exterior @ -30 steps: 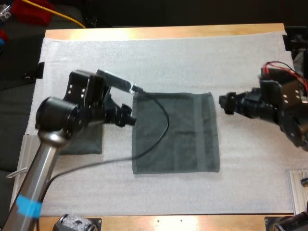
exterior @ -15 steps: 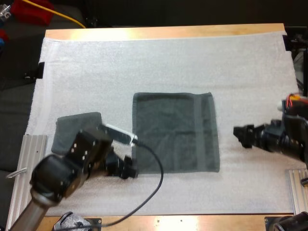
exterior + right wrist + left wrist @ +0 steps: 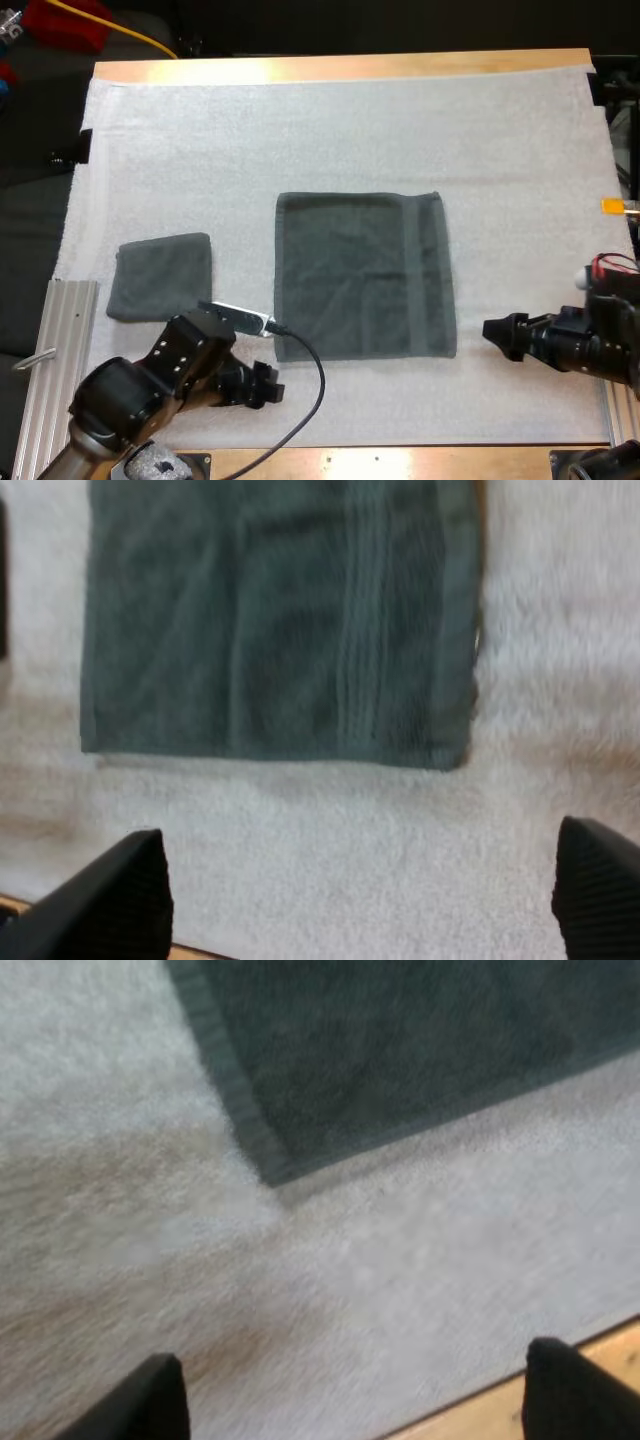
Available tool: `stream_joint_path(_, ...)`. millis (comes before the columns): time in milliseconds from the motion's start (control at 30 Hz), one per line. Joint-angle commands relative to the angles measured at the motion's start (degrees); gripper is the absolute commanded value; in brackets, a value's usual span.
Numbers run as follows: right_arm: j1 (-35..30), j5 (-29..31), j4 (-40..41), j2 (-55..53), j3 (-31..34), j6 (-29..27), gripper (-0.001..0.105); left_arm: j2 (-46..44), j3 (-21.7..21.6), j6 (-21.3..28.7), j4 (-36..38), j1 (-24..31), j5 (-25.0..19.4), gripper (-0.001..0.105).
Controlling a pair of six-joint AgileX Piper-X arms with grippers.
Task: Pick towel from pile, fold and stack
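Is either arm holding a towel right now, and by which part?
Nothing: the left gripper and right gripper hang open over the mat, clear of the flat towel.

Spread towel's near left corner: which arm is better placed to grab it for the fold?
Left, probably. The left gripper hovers just off that corner of the spread towel, fingers open, the corner right ahead in its wrist view. The right gripper, also open, sits past the towel's opposite edge.

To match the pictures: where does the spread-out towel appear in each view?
High view: flat towel in the middle of the mat.
Left wrist view: its corner, ahead of the left gripper.
Right wrist view: its near edge, ahead of the right gripper.
Shared landmark: the towel's near left corner.
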Motion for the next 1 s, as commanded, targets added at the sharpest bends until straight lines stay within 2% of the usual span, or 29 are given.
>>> stream_joint_path(0, -0.4, -1.7, -2.3, 0.5, 1.4, 0.2, 0.075, -0.2, 0.8, -1.6, -3.3, -0.2, 1.4, 0.066)
stream_joint_path(167, -0.4, -5.3, -8.0, 3.5, 6.6, 2.9, 0.075, -0.2, 2.9, -4.5, -8.8, -0.2, 3.3, 0.066)
stream_joint_path(467, -0.4, -10.2, -22.8, 12.5, 14.5, 9.7, 0.075, -0.1, 3.1, -4.5, -9.0, -0.2, 3.8, 0.066)
stream_joint_path(667, -0.4, -11.0, -28.0, 19.5, 16.0, 11.3, 0.075, -0.1, 3.1, -4.5, -9.0, -0.2, 4.5, 0.066)
stream_joint_path(967, -0.4, -17.0, -32.9, 30.3, 16.0, 11.6, 0.075, -0.1, 3.1, -4.5, -9.0, -0.2, 4.5, 0.066)
